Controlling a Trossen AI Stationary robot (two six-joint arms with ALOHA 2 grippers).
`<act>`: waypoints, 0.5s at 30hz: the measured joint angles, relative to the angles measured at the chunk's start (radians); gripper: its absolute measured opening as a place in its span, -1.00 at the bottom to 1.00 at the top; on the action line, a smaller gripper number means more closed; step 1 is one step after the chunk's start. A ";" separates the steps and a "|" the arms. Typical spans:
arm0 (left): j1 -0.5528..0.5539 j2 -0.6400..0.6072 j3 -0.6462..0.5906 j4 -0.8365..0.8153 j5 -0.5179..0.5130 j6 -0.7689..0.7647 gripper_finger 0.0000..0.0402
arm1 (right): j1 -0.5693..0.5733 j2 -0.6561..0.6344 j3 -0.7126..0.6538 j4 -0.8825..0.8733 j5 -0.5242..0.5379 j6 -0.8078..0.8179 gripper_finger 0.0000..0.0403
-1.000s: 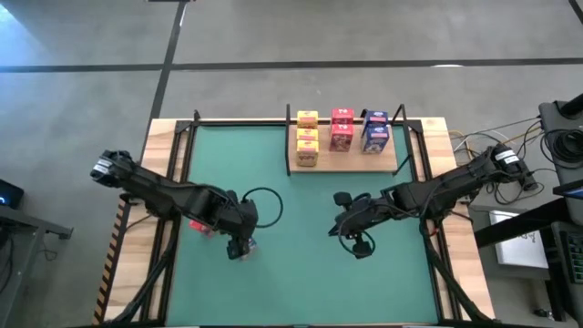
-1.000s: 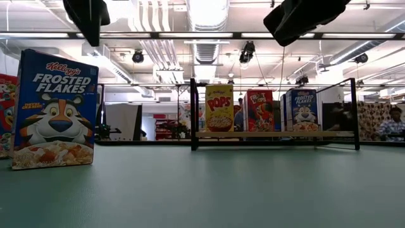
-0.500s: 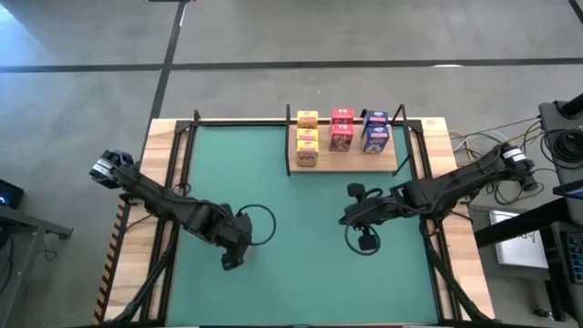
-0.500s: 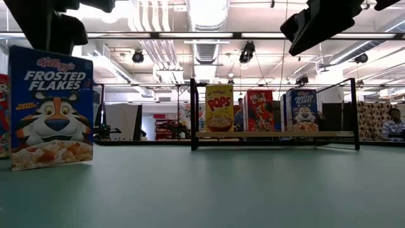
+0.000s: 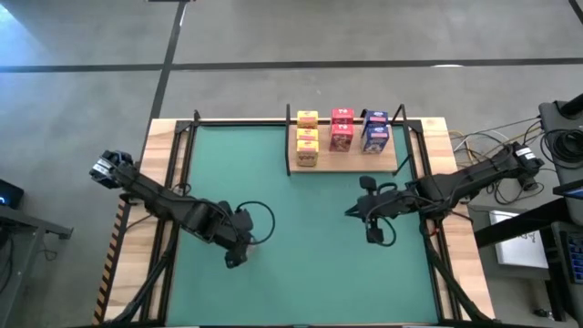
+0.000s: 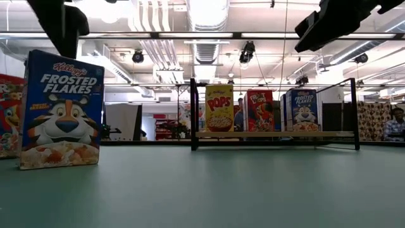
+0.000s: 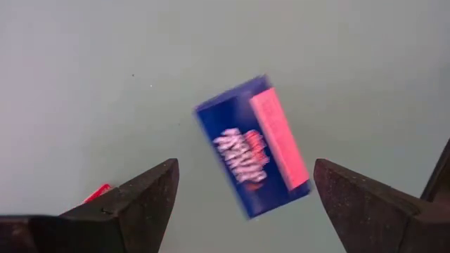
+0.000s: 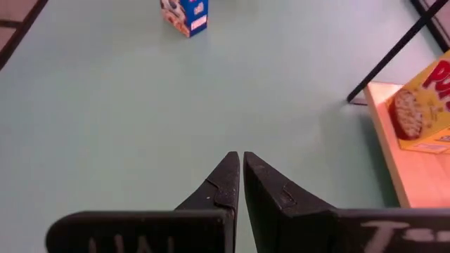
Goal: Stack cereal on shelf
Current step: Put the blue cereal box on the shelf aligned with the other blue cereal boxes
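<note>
Nearest the low camera, a blue Frosted Flakes box (image 6: 61, 109) stands upright on the green mat (image 6: 240, 190), with a red cereal box (image 6: 9, 114) partly hidden just behind it at the picture's edge. The left gripper (image 7: 242, 204) hangs directly over the blue box with its fingers (image 7: 144, 197) spread wide on either side of it and nothing between them yet; in the high view the arm covers the box. This looks like the pick-up step for one of the last loose boxes. The next move calls for a straight descent, the fingers squared to the box's broad faces, since it sits skewed between them, then a close and lift.

Further across the mat, the right gripper (image 8: 240, 179) hovers with its fingers pressed together, empty, waiting near the shelf.

Farthest back, the shelf (image 5: 346, 166) stands at the mat's far edge, already carrying a row of yellow Pops boxes (image 5: 307, 138), red boxes (image 5: 342, 128) and blue boxes (image 5: 375, 131).
</note>
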 joint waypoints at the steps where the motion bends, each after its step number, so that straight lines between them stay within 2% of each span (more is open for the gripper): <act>1: 0.000 0.000 0.003 0.003 -0.011 -0.019 0.56 | 0.000 -0.004 -0.001 0.001 0.003 0.000 -0.94; 8: -0.010 0.002 -0.010 0.004 -0.057 -0.194 0.56 | 0.016 0.003 -0.017 0.001 0.086 -0.012 -0.94; 15: -0.017 0.005 -0.010 0.065 -0.083 -0.224 0.56 | 0.022 0.003 -0.057 -0.002 0.126 0.019 -0.94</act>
